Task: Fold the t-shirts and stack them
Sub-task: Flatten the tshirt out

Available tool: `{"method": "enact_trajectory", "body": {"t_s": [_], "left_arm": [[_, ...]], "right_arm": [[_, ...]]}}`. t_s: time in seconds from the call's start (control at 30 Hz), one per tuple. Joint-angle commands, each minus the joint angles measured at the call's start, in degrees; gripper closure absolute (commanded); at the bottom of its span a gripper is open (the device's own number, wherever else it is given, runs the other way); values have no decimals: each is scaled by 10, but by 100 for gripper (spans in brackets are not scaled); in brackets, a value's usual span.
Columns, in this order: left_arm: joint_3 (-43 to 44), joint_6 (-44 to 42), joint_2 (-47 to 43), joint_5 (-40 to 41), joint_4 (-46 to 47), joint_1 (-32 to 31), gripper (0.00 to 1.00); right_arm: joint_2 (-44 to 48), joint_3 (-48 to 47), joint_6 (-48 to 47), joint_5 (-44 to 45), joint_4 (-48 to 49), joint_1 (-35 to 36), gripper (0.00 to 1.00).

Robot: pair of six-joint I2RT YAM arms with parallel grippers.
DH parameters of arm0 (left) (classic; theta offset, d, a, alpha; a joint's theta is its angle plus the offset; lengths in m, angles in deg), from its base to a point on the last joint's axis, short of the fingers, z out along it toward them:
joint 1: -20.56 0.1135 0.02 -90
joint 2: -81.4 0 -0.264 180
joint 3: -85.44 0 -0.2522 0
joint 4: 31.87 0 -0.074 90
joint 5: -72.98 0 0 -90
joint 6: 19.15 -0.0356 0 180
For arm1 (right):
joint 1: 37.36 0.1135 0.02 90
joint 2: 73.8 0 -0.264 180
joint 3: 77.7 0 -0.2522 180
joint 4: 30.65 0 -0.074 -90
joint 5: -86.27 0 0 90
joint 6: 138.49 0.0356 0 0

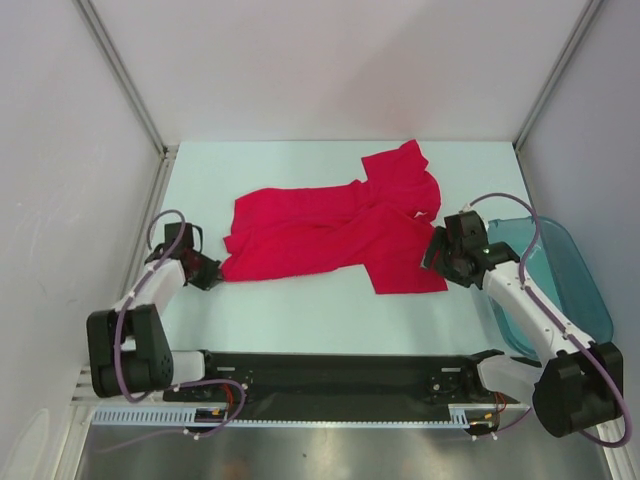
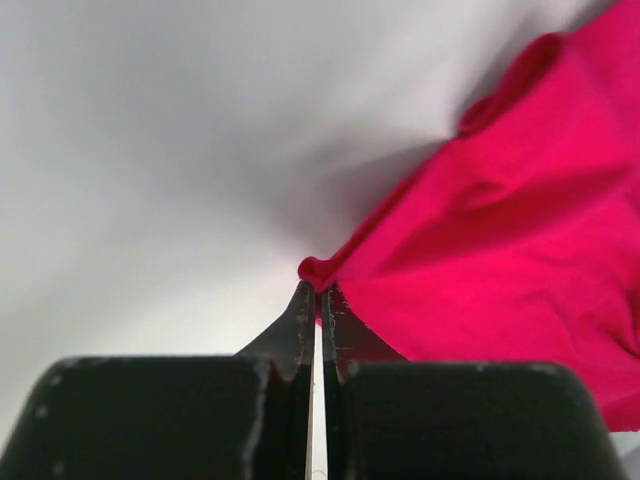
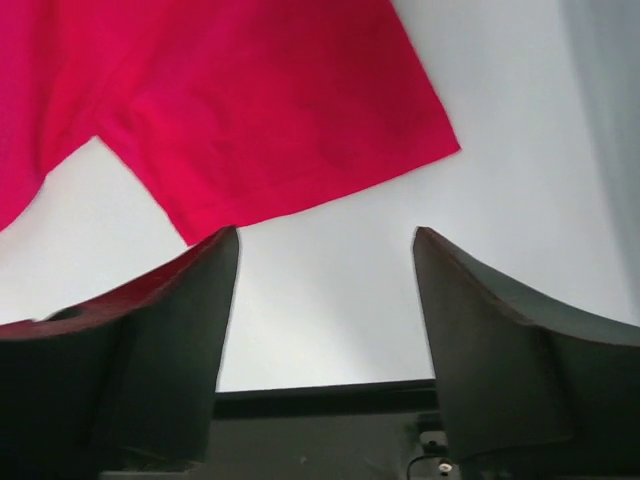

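One red t-shirt (image 1: 330, 235) lies crumpled and partly spread across the middle of the white table. My left gripper (image 1: 213, 272) sits at the shirt's lower left corner. In the left wrist view this gripper (image 2: 318, 288) is shut on a small pinch of that corner, and the red cloth (image 2: 500, 230) fans out to the right. My right gripper (image 1: 436, 256) is by the shirt's right edge. In the right wrist view it (image 3: 325, 236) stands open with only bare table between its fingers, just short of the cloth's hem (image 3: 270, 100).
A translucent teal bin (image 1: 572, 272) stands at the right edge of the table, under and beside the right arm. White walls enclose the table on the left, back and right. The arms' black base rail (image 1: 330, 375) runs along the near edge.
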Motion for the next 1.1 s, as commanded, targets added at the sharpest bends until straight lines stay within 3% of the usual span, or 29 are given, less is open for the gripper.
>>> {"method": "enact_trajectory", "body": {"t_s": [0.0, 0.13, 0.3, 0.57, 0.9, 1.07], "left_arm": [[53, -70, -83, 85, -58, 6, 100], [64, -94, -148, 82, -63, 6, 100], [68, -110, -164, 54, -62, 6, 100], [80, -125, -156, 10, -44, 5, 100], [72, -129, -156, -14, -29, 5, 100], [73, -134, -153, -18, -28, 6, 100]], "right_arm": [[-1, 13, 104, 34, -3, -11, 30], [-4, 38, 200, 65, 22, 5, 41], [-13, 73, 284, 136, 10, 24, 45], [-71, 74, 212, 160, 28, 24, 41], [-140, 50, 205, 178, 38, 25, 52], [-135, 43, 204, 185, 36, 26, 52]]}}
